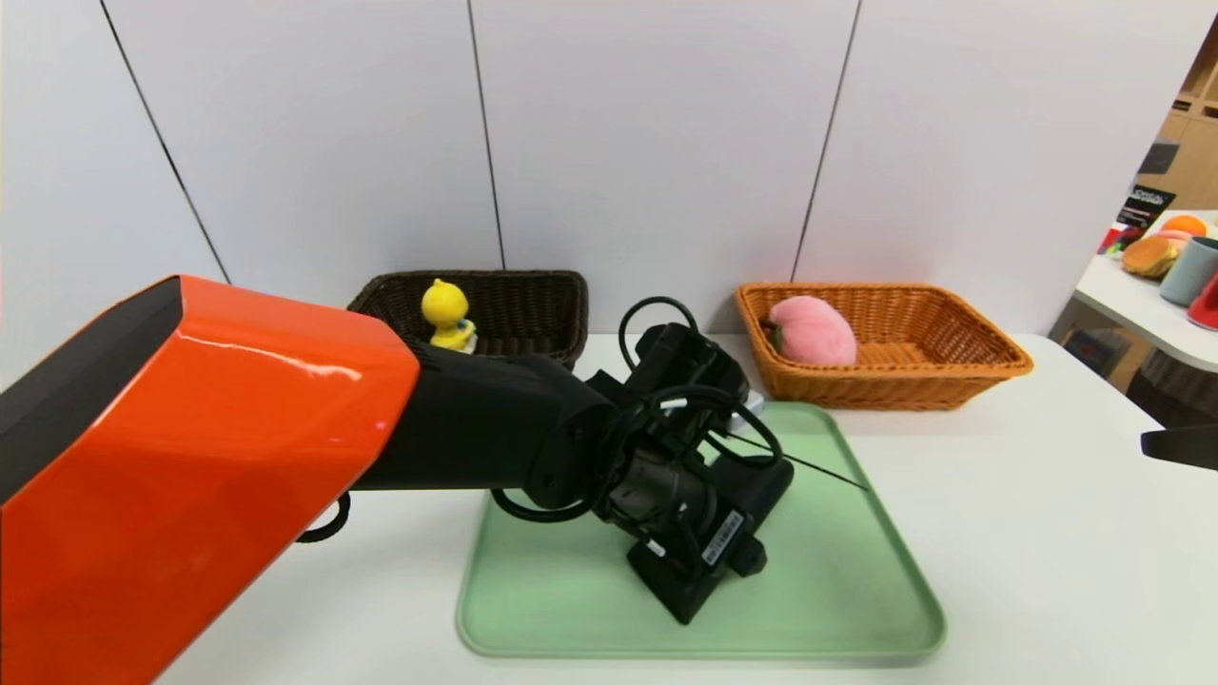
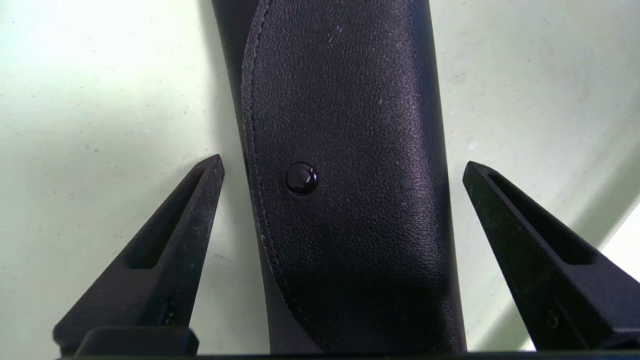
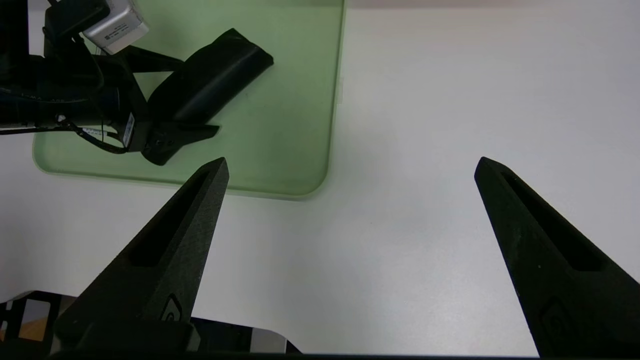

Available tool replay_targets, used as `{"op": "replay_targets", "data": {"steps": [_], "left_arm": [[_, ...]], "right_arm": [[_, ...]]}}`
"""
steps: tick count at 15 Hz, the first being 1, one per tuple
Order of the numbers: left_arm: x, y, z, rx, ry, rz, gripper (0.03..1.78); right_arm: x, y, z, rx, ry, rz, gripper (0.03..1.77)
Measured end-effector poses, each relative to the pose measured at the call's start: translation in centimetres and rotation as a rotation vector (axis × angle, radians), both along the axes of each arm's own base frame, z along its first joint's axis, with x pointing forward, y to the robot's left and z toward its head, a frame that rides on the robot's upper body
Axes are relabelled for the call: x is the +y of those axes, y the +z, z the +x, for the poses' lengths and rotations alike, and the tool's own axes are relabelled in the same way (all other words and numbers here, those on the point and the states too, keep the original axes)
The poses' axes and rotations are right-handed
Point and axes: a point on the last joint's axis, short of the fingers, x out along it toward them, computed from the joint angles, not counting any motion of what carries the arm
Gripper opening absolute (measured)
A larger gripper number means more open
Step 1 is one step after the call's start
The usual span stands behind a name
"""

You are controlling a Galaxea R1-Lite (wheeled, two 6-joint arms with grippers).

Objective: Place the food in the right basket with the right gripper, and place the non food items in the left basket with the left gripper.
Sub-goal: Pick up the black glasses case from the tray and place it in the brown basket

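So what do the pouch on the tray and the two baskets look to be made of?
Black pouch: probably leather or imitation leather, softly glossy, with pebbled grain and edge stitching.
Orange-tan basket: woven wicker, natural or synthetic, slightly shiny; the strands show.
Dark brown basket: similar weave, duller.

duck toy point(image 1: 445, 309): base hidden | right end effector point(image 1: 1185, 445): mostly cut off

Green tray point(image 1: 875, 590) on white table point(image 1: 1028, 533), gray cup point(image 1: 1189, 276) far right
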Motion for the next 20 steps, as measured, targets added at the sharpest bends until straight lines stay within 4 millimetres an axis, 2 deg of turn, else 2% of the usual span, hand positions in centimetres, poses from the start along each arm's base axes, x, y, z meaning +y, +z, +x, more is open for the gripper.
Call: {"op": "replay_targets", "data": {"steps": [20], "left_arm": [[-0.5,-0.75,0.37,-0.018,0.003,0.026,1.69]], "right_arm": [[-0.2,-0.02,-0.72,-0.011,0.016,0.018,1.7]]}}
